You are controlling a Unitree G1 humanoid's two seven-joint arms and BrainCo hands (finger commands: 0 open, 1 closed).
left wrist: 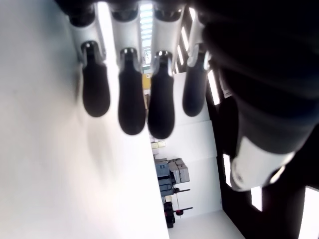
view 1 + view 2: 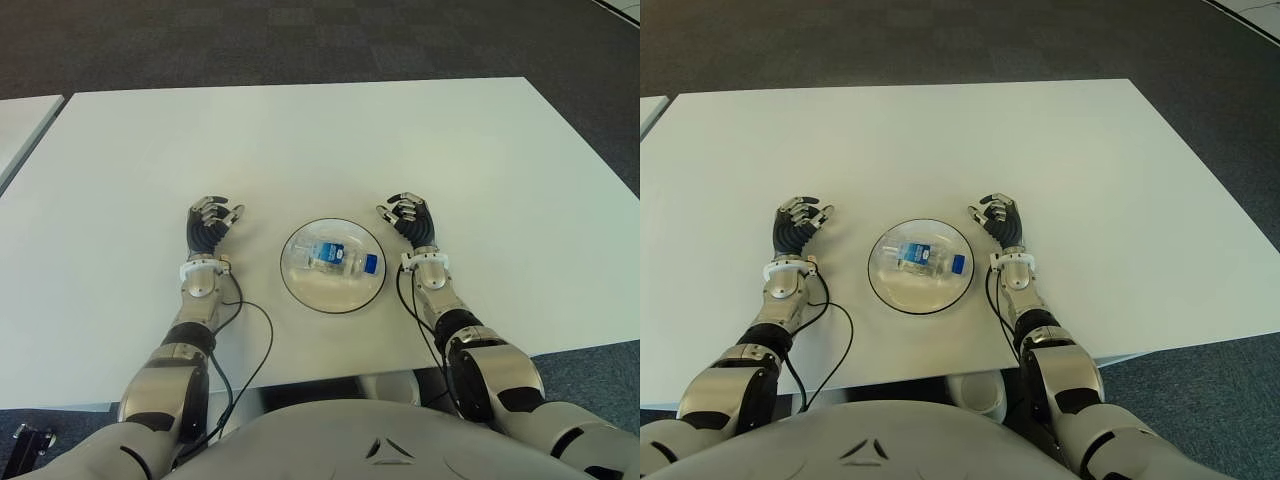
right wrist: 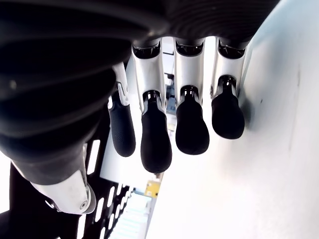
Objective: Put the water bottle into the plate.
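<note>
Both sets of fingers are loosely curled and hold nothing: the left hand point(image 2: 211, 228) sits at nine o'clock of the plate point(image 2: 300, 287), the right hand point(image 2: 409, 221) at three. The water bottle point(image 2: 340, 259) lies on its side inside the plate, long axis nine-to-three, blue cap toward three. Being round, it could roll if a hand nudges the plate.

A broad white tabletop point(image 2: 300, 140) fills the scene, its far edge meeting dark grey carpet point(image 2: 300, 40) that stretches across the background. At far left, the corner of a second white table point(image 2: 20, 120) stands just beside it, separated by a narrow gap. Two black cables point(image 2: 255, 350) trail across the near edge of the tabletop.
</note>
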